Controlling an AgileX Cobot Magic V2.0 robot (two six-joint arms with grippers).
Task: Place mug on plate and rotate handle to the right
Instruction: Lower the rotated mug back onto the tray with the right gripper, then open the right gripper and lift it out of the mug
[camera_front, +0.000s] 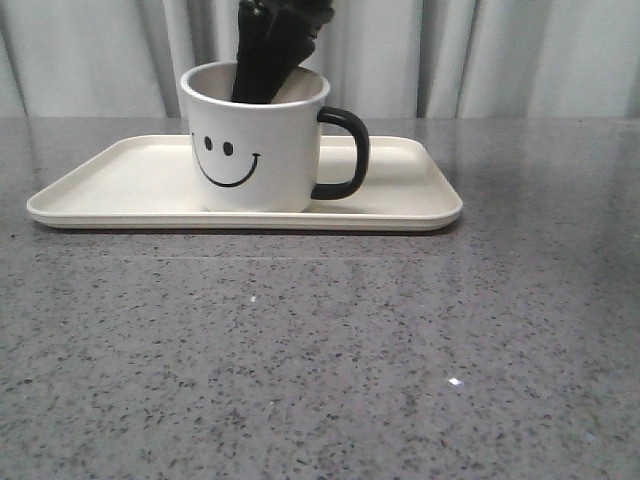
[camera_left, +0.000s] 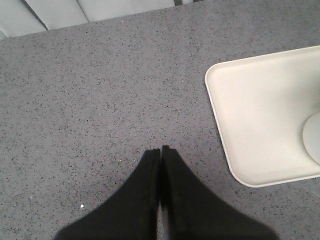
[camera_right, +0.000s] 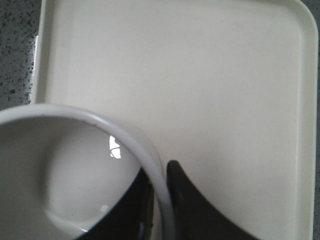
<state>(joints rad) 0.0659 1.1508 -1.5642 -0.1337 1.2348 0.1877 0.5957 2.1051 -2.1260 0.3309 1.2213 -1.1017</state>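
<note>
White mug (camera_front: 255, 140) sits on plate (camera_front: 120, 190), handle (camera_front: 345, 150) at 3 o'clock; right tool (camera_right: 161, 200) pinches its rim. Release straight up, no twisting.

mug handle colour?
Glossy black handle on the white mug; clearest in the front view.

mug (camera_left: 313, 137) mostly cut off, handle (camera_front: 343, 150) unseen in wrist views

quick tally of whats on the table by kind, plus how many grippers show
mug: 1
plate: 1
grippers: 2, the left gripper over bare table, the right gripper clamped on the mug's rim
total: 4
</note>
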